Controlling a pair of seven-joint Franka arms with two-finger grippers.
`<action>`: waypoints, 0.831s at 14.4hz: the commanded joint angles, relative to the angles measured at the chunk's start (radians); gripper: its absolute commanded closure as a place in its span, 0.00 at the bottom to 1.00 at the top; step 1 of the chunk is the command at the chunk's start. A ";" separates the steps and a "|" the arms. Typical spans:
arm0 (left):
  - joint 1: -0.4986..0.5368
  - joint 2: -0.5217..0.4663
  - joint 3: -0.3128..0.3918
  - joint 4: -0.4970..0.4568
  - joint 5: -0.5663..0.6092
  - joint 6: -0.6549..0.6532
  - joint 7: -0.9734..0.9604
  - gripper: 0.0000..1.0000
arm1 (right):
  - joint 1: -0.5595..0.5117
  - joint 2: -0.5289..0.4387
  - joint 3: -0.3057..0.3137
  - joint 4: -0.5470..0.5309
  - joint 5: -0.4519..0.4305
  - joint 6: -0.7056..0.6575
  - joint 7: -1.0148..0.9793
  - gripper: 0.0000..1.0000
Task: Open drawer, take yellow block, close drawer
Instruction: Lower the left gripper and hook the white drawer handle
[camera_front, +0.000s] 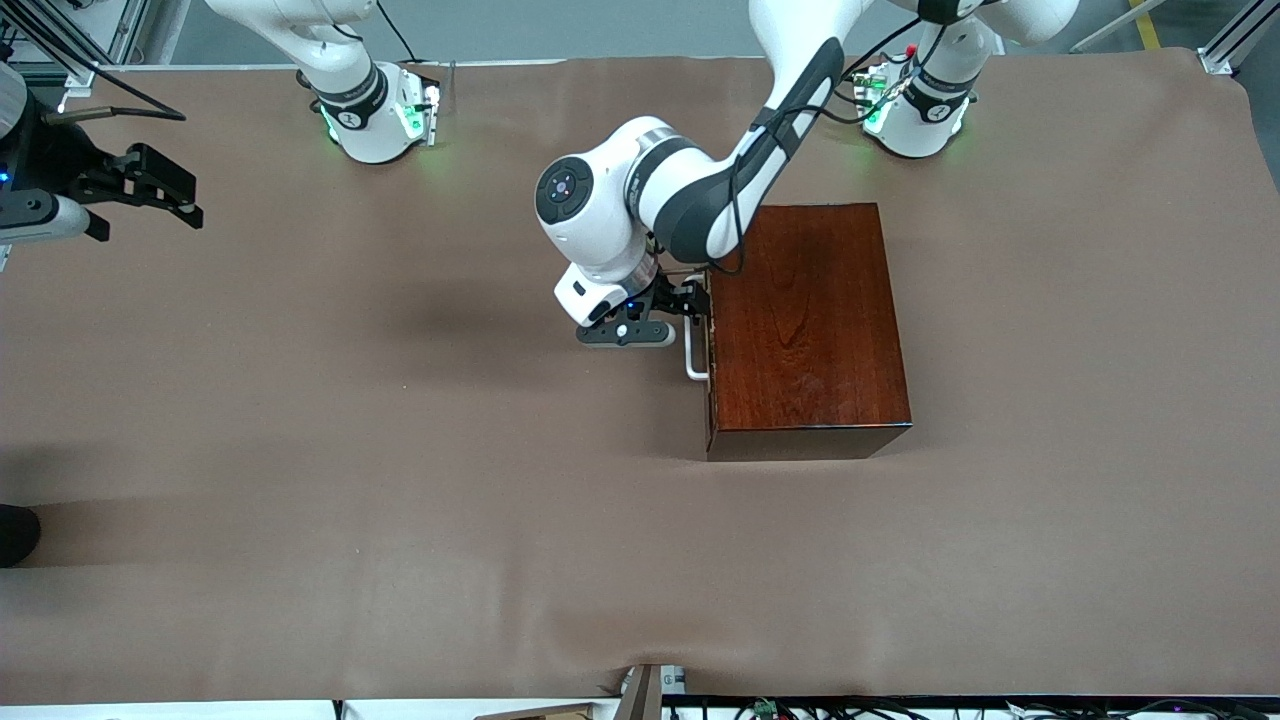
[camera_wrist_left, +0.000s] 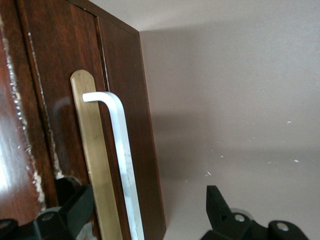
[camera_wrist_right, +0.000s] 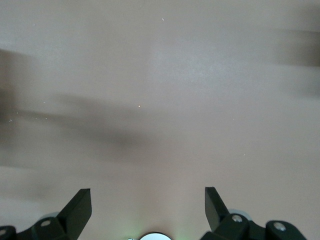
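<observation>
From the front view, we judge the task barely begun: the drawer (camera_front: 711, 350) of the glossy reddish-brown wooden box (camera_front: 805, 325) is shut, its white U-shaped bar handle (camera_front: 692, 355) facing the right arm's end, long axis running toward the camera. No yellow block shows.

In the left wrist view, our left gripper (camera_wrist_left: 145, 210) straddles the handle (camera_wrist_left: 121, 160), fingers wide.

In the right wrist view, our right gripper (camera_wrist_right: 147, 207) waits spread over bare brown table cover (camera_wrist_right: 165, 90).

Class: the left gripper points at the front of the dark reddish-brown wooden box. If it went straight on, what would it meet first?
Probably the white U-shaped bar handle, which lies between the open fingers of the left gripper; just past it, the closed drawer front. Depth is unclear.
</observation>
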 joint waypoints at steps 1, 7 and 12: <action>-0.023 0.034 0.017 0.033 0.039 0.002 -0.018 0.00 | -0.003 0.009 0.002 0.019 0.009 -0.013 0.011 0.00; -0.032 0.070 0.015 0.028 0.041 0.002 -0.047 0.00 | -0.002 0.009 0.002 0.019 0.009 -0.013 0.011 0.00; -0.034 0.073 0.009 0.028 0.038 0.051 -0.113 0.00 | -0.002 0.009 0.002 0.019 0.009 -0.013 0.011 0.00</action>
